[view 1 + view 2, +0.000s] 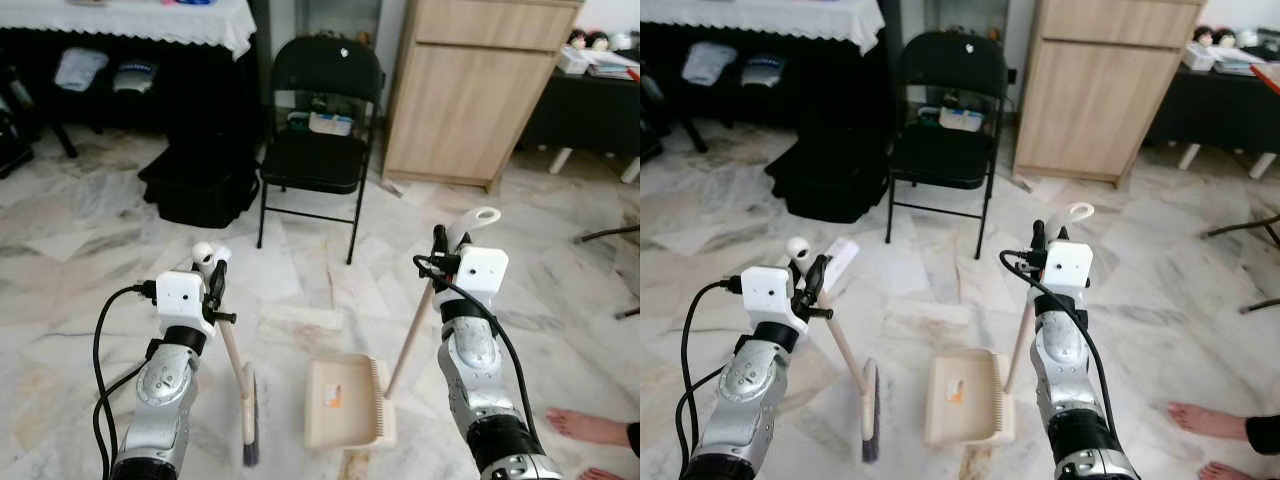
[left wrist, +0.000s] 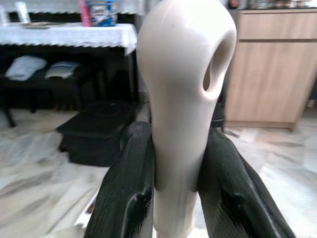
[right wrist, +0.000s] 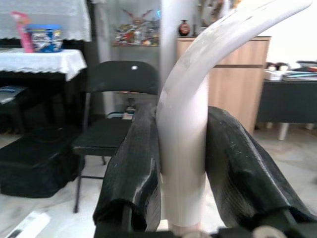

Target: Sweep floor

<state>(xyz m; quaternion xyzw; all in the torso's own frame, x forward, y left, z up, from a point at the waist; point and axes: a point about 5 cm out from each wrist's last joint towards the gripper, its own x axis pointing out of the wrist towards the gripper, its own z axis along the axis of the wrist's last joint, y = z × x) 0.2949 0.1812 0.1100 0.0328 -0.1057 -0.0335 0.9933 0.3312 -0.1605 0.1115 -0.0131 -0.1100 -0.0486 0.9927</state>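
Gripping the broom [image 1: 247, 425] handle, the left end effector [image 1: 212, 275] angles bristles toward the dustpan [image 1: 345, 400] at 3 o'clock; the right end effector [image 1: 440, 250] clamps its pole, steadying it.

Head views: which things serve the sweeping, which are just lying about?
In use: broom in left gripper; dustpan held by right gripper.
Lying about: folding chair, black case, wooden cabinet, person's foot.

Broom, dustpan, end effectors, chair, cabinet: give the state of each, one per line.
Broom: tilted, bristles on floor, held.
Dustpan: flat on floor, handle raised.
Left end effector: shut on broom handle.
Right end effector: shut on dustpan handle.
Folding chair: unfolded, seat empty.
Wooden cabinet: closed.
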